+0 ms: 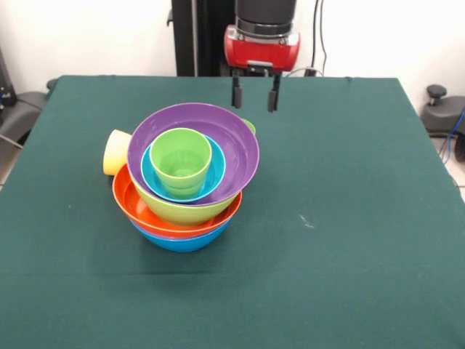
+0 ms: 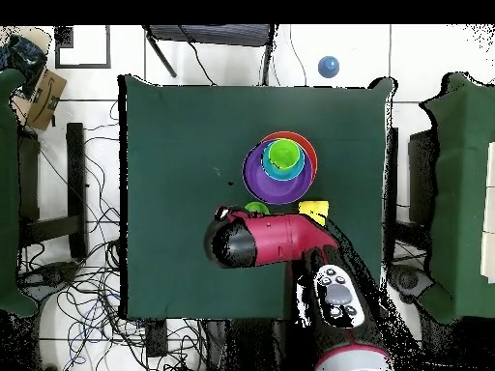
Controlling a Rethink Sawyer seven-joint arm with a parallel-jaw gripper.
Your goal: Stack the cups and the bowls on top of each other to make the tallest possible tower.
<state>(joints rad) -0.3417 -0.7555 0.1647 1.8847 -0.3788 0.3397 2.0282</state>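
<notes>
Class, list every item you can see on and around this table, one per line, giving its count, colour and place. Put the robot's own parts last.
tower: one, multicoloured, left of centre in the front view.
bowls: five, nested; blue at the bottom, then orange, lime green, purple, cyan.
green cups: two, light green, one upright in the cyan bowl, one behind the tower.
yellow cup: one, pale yellow, beside the tower.
table: one, dark green cloth.
gripper: one, black fingers under a red wrist, open, empty, behind the tower.

tower (image 1: 187, 178) — nested bowls, hand (image 1: 255, 96) open behind
</notes>
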